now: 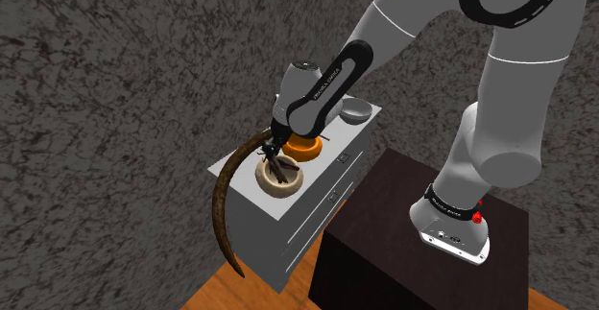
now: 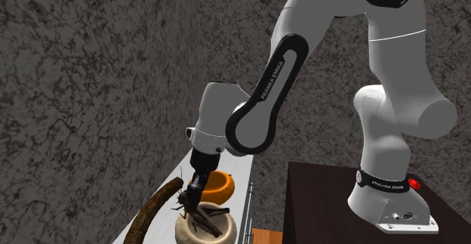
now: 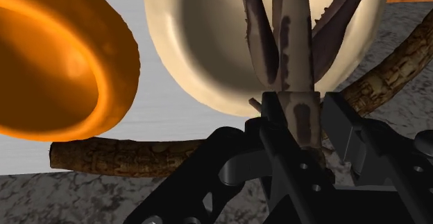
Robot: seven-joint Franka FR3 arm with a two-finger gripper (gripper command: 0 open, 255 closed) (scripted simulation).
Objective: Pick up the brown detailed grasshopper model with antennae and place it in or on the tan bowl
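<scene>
Holding the brown grasshopper [image 3: 295, 49] by its trunk with fingers [image 3: 350, 132] closed snugly on it, right at the tan bowl [image 3: 201, 56] mouth, likely light, stiff, brittle-legged, so best gripped mid-body, never by the limbs.

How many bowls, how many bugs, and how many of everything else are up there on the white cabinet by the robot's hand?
Bowls: 3 (tan bowl, orange bowl, grey bowl)
Grasshopper: 1
Long curved brown piece: 1
Total: 5
</scene>
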